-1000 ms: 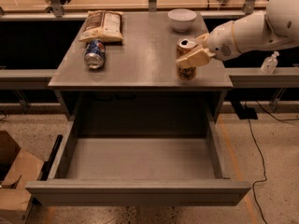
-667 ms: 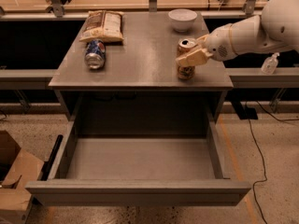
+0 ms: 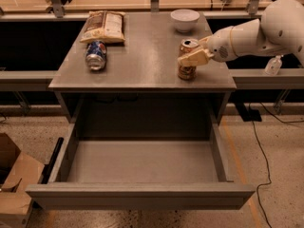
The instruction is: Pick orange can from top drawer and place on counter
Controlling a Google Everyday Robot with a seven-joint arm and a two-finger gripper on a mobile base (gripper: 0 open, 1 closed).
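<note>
The orange can (image 3: 187,72) stands upright on the counter (image 3: 142,61) near its front right corner, silver top showing. My gripper (image 3: 186,56) reaches in from the right on a white arm (image 3: 266,30) and is opening around the orange can, one cream finger (image 3: 194,58) lying across its front at mid height. The other finger is hidden behind the can. The top drawer (image 3: 140,196) is pulled fully open below the counter, and its grey floor holds nothing.
A blue-red-white can (image 3: 96,54) lies on its side at the counter's left. A snack bag (image 3: 104,26) is behind it and a white bowl (image 3: 185,19) at the back right. A cardboard box (image 3: 12,175) sits on the floor at the left, and a cable (image 3: 259,141) runs along the floor at the right.
The gripper has started to open. The gripper and the can stay at the counter's front right, and the arm has shifted only slightly.
</note>
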